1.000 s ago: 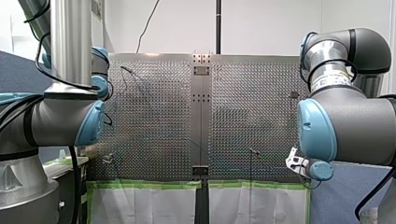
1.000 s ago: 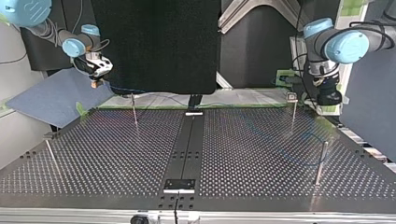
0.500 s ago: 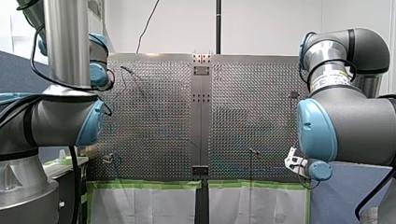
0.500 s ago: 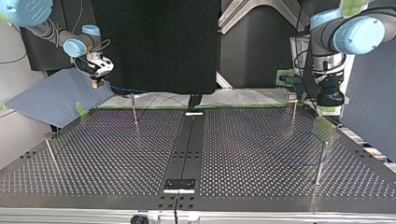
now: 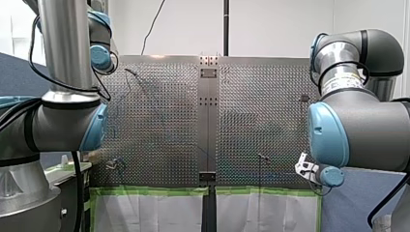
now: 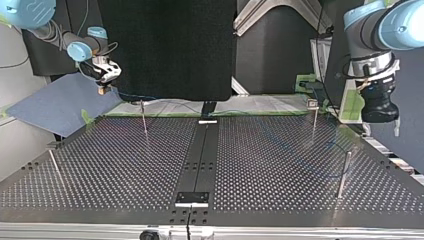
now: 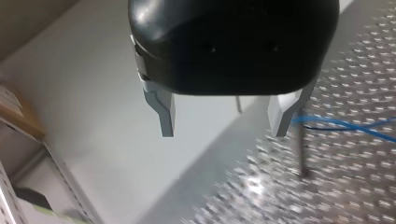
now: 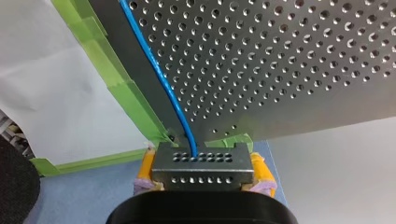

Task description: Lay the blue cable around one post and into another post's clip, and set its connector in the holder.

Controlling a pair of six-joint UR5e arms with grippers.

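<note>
One connector [image 8: 202,164] gripped in right tool [image 8: 203,171]; blue cable [image 8: 159,74] ahead.

table [image 6: 125,165]: shiny perforated metal | connector [image 8: 201,170]: matt metal (drilled) | cable [image 8: 158,74]: glossy plastic

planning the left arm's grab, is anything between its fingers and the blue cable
Nothing visible lies between my left gripper and the blue cable. One thin post stands right at the cable, ahead of the open fingers.
</note>
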